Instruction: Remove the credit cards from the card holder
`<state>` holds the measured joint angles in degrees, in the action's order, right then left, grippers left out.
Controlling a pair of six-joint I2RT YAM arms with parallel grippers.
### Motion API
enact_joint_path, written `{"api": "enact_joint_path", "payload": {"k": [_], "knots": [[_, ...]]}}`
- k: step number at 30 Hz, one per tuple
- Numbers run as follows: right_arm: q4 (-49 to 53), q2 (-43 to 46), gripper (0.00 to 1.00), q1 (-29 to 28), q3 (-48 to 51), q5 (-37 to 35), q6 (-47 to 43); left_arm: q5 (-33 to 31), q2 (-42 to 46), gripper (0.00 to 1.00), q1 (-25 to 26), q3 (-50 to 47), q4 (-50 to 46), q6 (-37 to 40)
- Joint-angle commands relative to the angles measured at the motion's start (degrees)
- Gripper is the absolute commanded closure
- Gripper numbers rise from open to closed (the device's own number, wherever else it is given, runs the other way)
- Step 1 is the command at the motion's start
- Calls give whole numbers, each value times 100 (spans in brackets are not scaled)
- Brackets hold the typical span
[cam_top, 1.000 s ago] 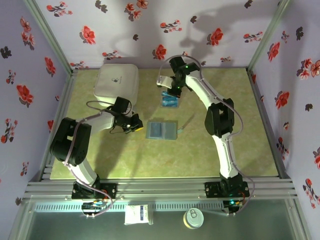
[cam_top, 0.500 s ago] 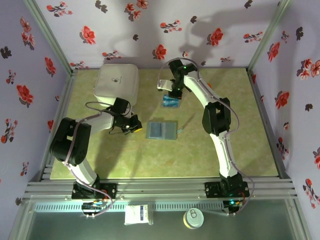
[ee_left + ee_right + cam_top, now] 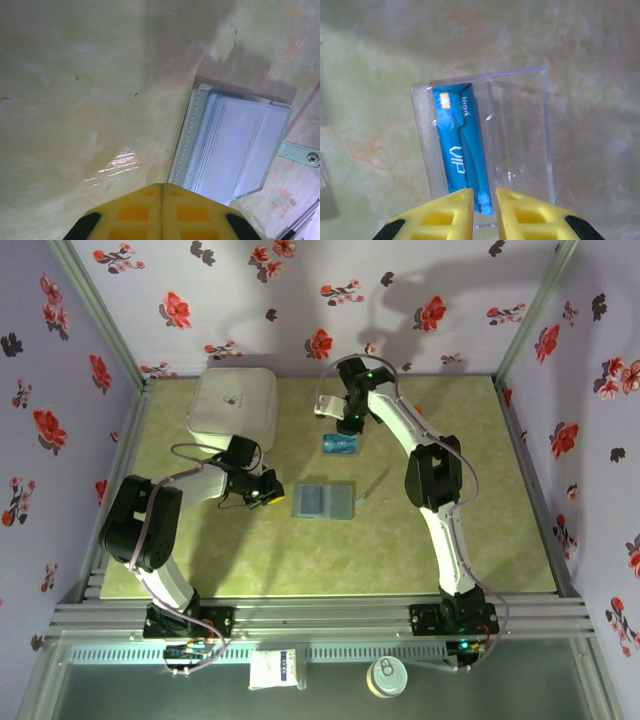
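Above the clear tray (image 3: 520, 150), right hand (image 3: 484, 194) points down, narrowly parted; left hand (image 3: 161, 187) closed.

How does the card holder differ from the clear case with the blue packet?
The card holder is opaque grey-blue, lying open and flat; the clear case is see-through. The clear case has a blue packet in it; no coloured card shows in the card holder. The card holder lies nearer the arm bases, the clear case farther back. Both rest on the green table.
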<state>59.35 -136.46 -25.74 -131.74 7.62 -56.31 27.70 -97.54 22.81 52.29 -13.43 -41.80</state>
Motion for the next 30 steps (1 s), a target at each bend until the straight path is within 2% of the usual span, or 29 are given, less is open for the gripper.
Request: {"api": "enact_joint_path", "payload": {"k": [1, 7, 14, 22, 25, 30], "knots": [[-524, 455, 78, 43, 342, -48, 677, 154, -94, 93, -48, 7, 79, 30], [-1492, 947, 72, 41, 1186, -102, 2370, 214, -154, 93, -9, 52, 227, -38], [-2691, 1771, 74, 42, 2576, -92, 5366, 257, -254, 94, 94, 151, 320, -67], [-3824, 2613, 78, -2, 4511, 1115, 8445, 213, -365, 95, 320, 341, 271, -62], [-4139, 2931, 80, -56, 5185, 1129, 9183, 210, -410, 97, 379, 352, 310, -62], [-4558, 3327, 79, -211, 6011, 1389, 9599, 214, -591, 100, 498, 466, 246, -51]]}}
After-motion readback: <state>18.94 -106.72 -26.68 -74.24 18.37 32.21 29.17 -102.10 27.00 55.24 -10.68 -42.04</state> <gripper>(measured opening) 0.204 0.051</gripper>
